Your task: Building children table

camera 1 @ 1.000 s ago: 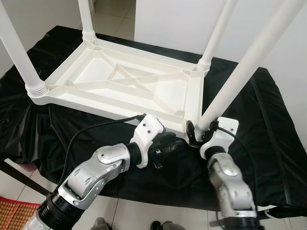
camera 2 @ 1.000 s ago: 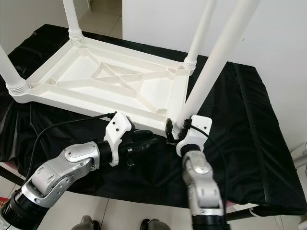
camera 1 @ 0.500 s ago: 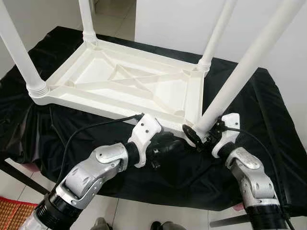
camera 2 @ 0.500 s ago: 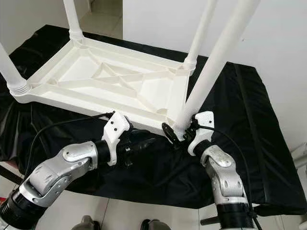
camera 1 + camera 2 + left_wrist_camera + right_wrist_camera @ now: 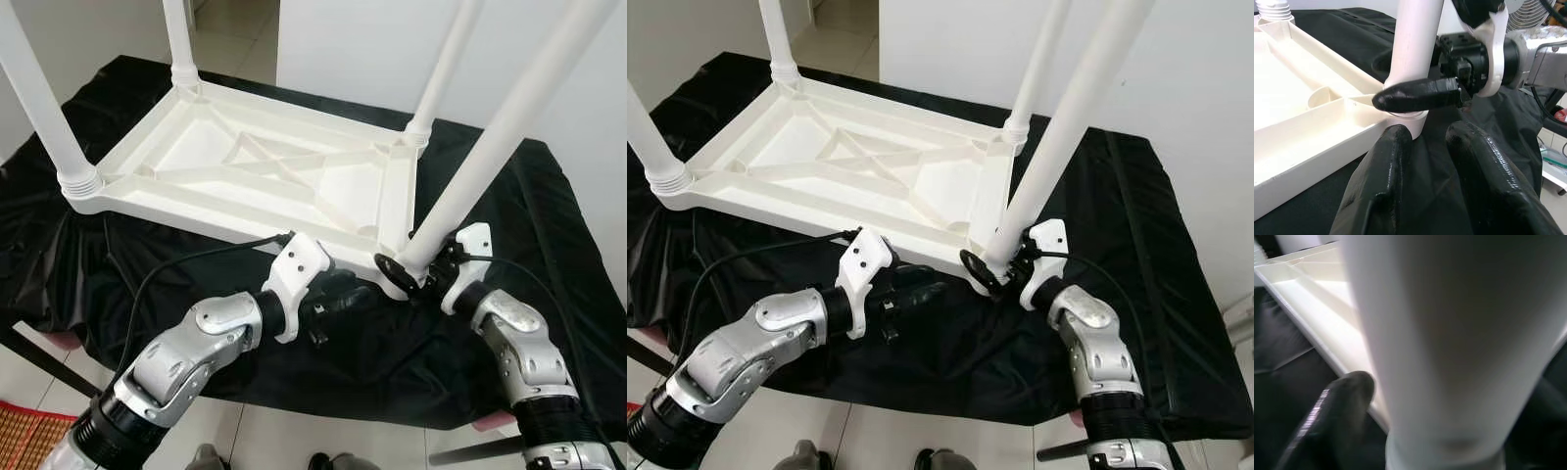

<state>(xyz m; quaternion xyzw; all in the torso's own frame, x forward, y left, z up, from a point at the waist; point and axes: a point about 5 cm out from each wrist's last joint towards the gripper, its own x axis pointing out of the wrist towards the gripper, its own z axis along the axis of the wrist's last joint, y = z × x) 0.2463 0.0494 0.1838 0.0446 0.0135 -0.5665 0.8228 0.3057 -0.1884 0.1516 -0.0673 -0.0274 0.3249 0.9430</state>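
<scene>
Readable text: none in any view.
Labels or brands: none legible.
Numbers or signs: none legible.

The white plastic table (image 5: 265, 176) lies upside down, its near leg (image 5: 490, 147) clamped low by the right gripper (image 5: 409, 276).

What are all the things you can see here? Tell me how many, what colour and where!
Table top: one, white, upside down on the black cloth, ribbed underside up.
Table legs: four, white, standing up from the table top's corners.
Black cloth: one, spread under the table top.
Woven mat: one, reddish, on the floor at the near left.
Left gripper: one, black fingers, above the cloth by the near edge of the table top.
Right gripper: one, black fingers, shut around the base of the near right leg.
</scene>
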